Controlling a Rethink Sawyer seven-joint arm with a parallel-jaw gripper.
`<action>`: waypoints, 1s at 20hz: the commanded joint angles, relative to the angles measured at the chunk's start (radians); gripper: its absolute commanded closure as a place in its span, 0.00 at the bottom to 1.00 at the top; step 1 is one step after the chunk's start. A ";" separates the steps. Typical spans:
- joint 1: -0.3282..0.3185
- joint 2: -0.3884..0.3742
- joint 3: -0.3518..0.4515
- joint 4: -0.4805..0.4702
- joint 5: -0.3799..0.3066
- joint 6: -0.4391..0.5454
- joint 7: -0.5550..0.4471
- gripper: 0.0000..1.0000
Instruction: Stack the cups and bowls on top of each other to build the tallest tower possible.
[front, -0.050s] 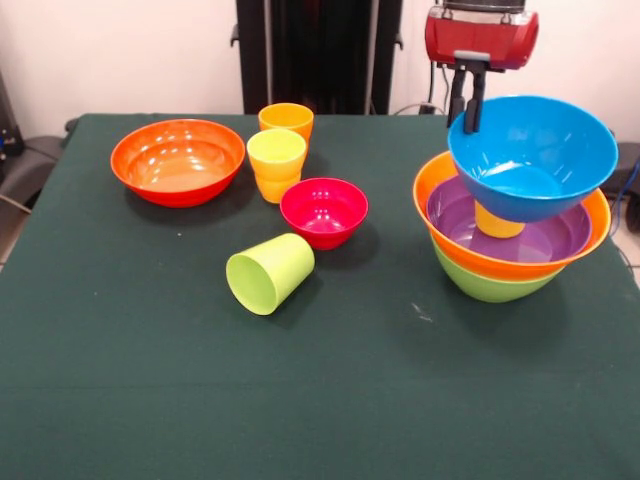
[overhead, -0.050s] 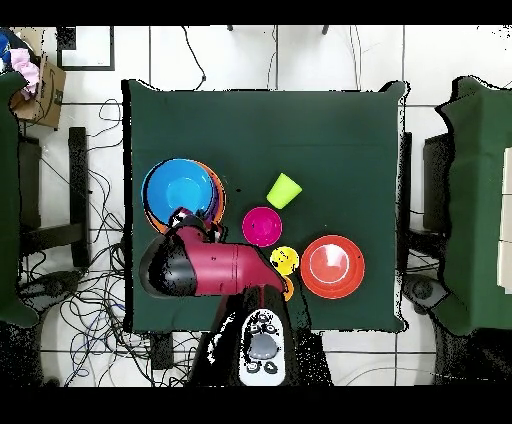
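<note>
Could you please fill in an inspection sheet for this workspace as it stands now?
Surface: green-clothed table.
Job's things: tower with blue bowl on top, tilted on a yellow cup; large orange bowl, magenta bowl, two upright cups, lime cup on its side.
Clutter: nothing seen.
Grippers: gripper at the blue bowl's rim.
Cables: tangled on the floor.
Surroundings: neighbouring tables.

Orange cup (front, -0.050s: 286, 118) half behind yellow cup (front, -0.050s: 276, 164); arm cropped above.
</note>
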 joint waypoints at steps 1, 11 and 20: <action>0.020 0.106 0.043 0.068 -0.035 0.173 0.032 1.00; 0.049 0.108 0.015 0.068 -0.037 0.203 0.036 1.00; 0.050 0.112 0.004 0.077 -0.041 0.228 0.023 1.00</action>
